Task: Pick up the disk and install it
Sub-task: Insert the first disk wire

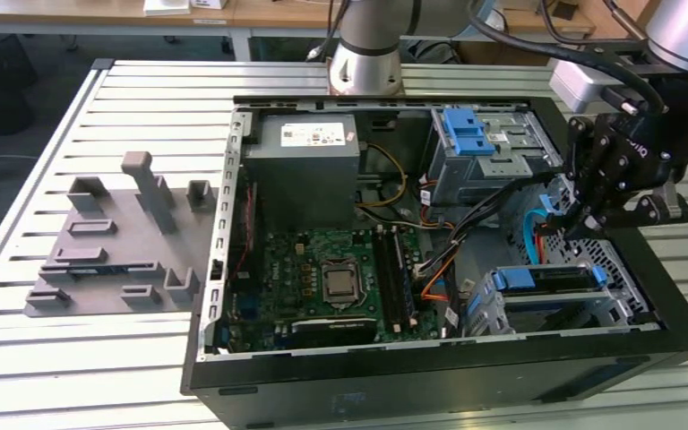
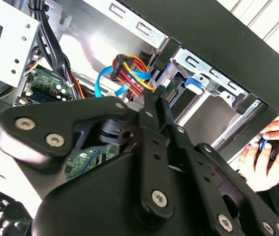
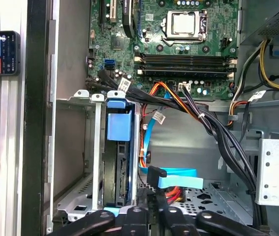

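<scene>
One flat silver-grey disk [image 1: 544, 279] framed by blue plastic rails stands on edge in the metal drive cage [image 1: 616, 309] at the near right corner of the open black computer case [image 1: 440, 376]. It looks seated, so I judge the install is at its last stage. Just beyond it, my claw [image 1: 586, 228] hangs over the flat light-blue data cable [image 1: 529, 219], fingers closing with its black connector end between them. Any further move calls for keeping clear of the orange wiring. Farther off sit the grey metal box [image 1: 308, 170] and the bright blue latch bracket [image 1: 469, 134].
</scene>
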{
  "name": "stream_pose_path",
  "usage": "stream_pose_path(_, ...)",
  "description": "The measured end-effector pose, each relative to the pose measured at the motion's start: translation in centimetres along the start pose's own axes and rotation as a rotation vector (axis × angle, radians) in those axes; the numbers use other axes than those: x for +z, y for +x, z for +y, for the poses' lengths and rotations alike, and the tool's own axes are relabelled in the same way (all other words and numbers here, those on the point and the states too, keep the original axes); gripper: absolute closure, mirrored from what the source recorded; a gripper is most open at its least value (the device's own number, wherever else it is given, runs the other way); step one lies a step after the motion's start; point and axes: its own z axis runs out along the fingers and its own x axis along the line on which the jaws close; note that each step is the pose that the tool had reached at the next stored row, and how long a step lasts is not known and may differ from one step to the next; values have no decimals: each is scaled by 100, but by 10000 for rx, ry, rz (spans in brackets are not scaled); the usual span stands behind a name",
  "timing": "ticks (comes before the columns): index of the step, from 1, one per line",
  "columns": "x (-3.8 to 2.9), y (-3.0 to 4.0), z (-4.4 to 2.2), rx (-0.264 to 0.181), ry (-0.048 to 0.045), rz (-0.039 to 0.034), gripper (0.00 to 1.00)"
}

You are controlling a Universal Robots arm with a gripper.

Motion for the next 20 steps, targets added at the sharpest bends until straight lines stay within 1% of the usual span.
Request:
stream_pose_path(1, 1, 0, 0, 0, 0, 0, 83)
stream_pose_path(6, 10, 4, 0, 1, 0, -7, 83)
stream_pose_path(12, 33, 49, 5, 23, -1, -6, 83)
stream_pose_path(14, 38, 50, 13, 147, -9, -5, 83)
stream_pose_path(17, 41, 51, 15, 486, -38, -1, 83)
stream_pose_path(18, 42, 51, 16, 526, -61, -20, 83)
stream_pose_path(20, 44, 52, 15, 548, -118, -143, 83)
